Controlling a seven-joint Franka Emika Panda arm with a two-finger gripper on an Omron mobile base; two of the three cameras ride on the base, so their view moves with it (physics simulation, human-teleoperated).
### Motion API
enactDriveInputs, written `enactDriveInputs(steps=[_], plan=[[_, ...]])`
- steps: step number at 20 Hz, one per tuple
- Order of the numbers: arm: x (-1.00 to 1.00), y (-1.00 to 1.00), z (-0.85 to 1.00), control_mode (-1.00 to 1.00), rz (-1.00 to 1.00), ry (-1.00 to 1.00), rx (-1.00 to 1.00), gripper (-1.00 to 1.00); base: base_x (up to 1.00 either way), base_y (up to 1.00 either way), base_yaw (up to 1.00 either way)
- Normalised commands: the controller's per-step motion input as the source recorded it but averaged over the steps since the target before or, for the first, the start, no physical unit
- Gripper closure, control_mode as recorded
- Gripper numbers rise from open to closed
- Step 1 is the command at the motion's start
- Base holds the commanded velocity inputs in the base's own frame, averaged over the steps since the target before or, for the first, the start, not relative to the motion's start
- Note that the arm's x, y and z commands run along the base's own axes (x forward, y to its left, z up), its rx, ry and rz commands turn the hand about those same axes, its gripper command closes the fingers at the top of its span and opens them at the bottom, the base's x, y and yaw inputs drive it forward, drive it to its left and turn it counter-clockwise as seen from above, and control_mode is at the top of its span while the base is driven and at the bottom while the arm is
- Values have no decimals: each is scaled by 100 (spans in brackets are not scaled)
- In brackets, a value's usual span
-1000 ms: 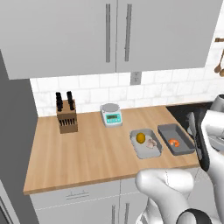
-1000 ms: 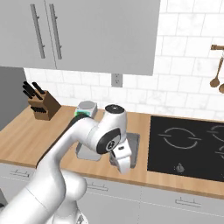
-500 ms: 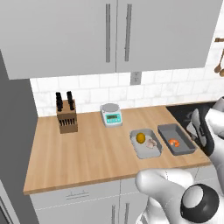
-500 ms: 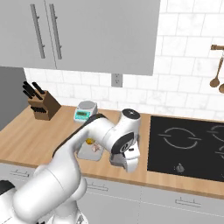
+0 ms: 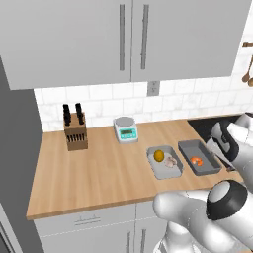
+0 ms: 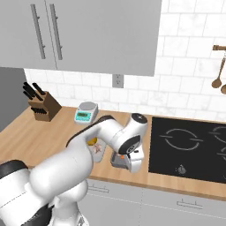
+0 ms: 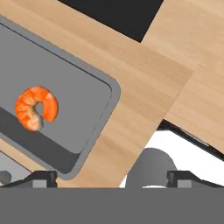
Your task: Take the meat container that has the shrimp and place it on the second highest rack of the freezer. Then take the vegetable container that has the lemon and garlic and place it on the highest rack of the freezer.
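I had the gripper (image 7: 111, 178) spread wide and holding nothing, hanging just right of the meat tray (image 5: 199, 157) on the counter (image 5: 99, 170). The shrimp (image 5: 196, 161) lay curled in that tray — near its middle. Just left of it stood the paler tray (image 5: 164, 162) with the lemon (image 5: 158, 155) and the garlic (image 5: 171, 162) — both trays near the cooktop (image 6: 190, 148).

Shrimp (image 5: 196, 161) in tray (image 5: 190, 147); lemon (image 5: 158, 155), garlic (image 5: 171, 162) in left tray (image 5: 152, 166).
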Motion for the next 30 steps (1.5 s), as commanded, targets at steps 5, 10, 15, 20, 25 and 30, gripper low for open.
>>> enactDriveInputs(steps=[5, 10, 15, 20, 25, 30], plan=[[14, 0, -30, -100, -1, 0, 0, -100, 0, 0, 0], [5, 0, -29, -100, -4, 0, 0, -100, 0, 0, 0], [12, 0, -29, -100, -4, 0, 0, -100, 0, 0, 0], [12, 0, -26, -100, -4, 0, 0, -100, 0, 0, 0], [11, -1, -19, -100, -3, 0, 0, -100, 0, 0, 0], [23, -8, -14, -100, -3, 0, 0, -100, 0, 0, 0]])
